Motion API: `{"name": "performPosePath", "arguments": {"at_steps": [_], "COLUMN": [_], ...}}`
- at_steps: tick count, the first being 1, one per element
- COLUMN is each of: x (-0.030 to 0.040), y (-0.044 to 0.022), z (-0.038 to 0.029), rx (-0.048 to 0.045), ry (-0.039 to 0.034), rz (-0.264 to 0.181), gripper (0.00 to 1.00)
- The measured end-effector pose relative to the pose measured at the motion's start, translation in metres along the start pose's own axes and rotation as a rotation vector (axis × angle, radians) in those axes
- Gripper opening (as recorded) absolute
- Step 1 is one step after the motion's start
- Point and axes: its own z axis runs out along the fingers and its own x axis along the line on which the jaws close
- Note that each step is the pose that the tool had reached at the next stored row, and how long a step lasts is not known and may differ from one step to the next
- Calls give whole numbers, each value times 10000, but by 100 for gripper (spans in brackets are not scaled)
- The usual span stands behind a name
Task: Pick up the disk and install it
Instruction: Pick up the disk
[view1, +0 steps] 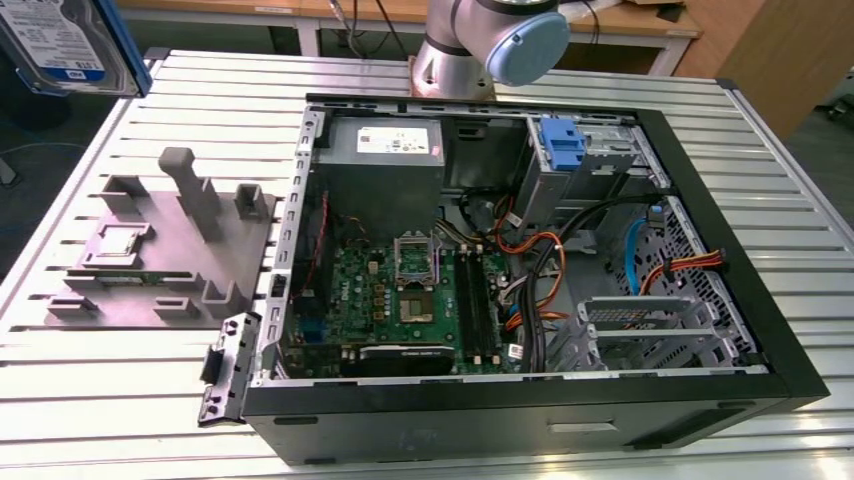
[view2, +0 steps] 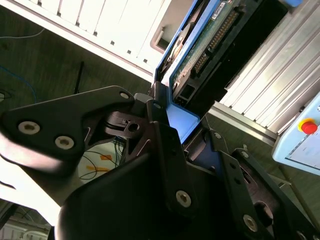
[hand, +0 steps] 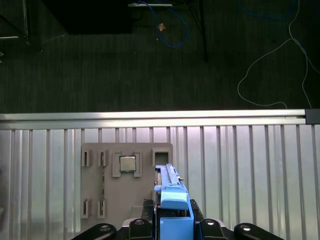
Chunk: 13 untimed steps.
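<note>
Slatted metal counter carrying an open computer case with a grey fixture beside it. I hold the disk raised above the fixture side, well apart from the case, my end effector clamped on its blue frame.

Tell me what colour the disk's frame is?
Bright blue; the disk's frame shows best in the first wrist view.

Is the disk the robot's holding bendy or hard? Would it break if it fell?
Probably hard: the disk looks like a flat metal slab in a blue plastic frame and sticks out straight from the hand. Being metal, it's likely heavy for its size. Its bare green circuit board suggests a fall could hurt it.
</note>
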Motion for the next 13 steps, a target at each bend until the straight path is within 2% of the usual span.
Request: {"name": "performPosePath", "arguments": {"at_steps": [13], "x": [11], "y": [0], "z": [-10], "rx": [-3], "ry": [2], "rz": [0], "gripper": [36]}}
